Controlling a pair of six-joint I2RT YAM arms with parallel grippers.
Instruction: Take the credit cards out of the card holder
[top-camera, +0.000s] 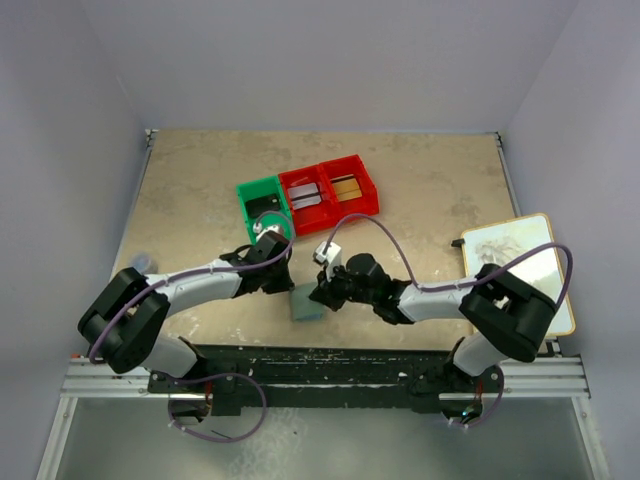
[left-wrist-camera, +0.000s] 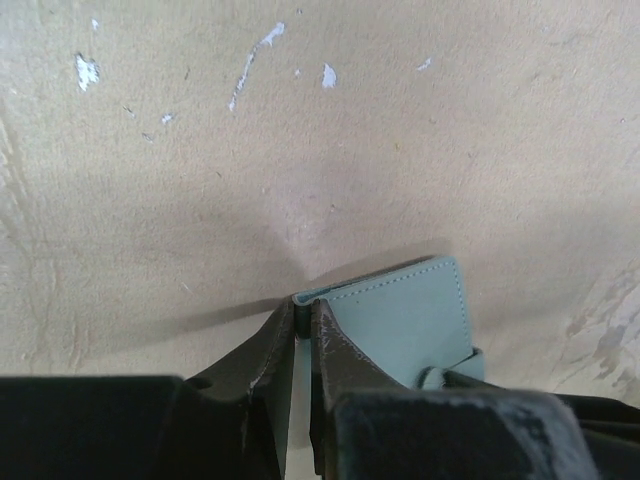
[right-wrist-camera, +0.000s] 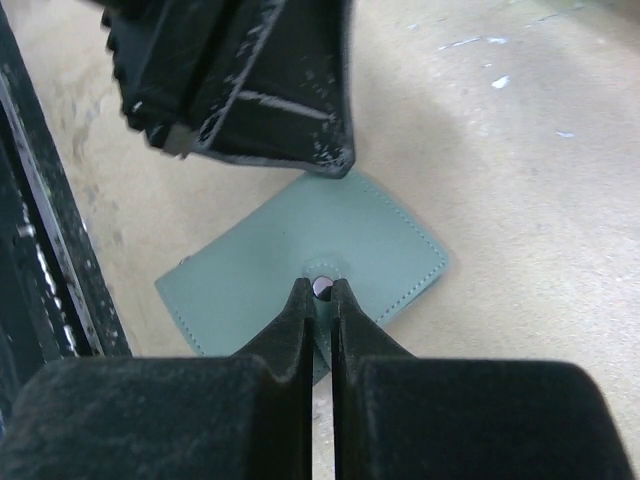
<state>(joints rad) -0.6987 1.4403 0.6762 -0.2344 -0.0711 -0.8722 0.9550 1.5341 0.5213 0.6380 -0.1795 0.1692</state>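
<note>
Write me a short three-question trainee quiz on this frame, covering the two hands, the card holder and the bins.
1. True or false: the left hand is open and touches nothing.
2. Multiple choice: the right hand is shut on (A) the round snap tab of the small light blue bifold card holder, (B) a loose credit card, (C) the rim of a bin.
3. Count: how many red plastic bins stand in a row with the green plastic bin?

Key
1. False: it is shut on an edge of the card holder.
2. A.
3. Two.
</note>
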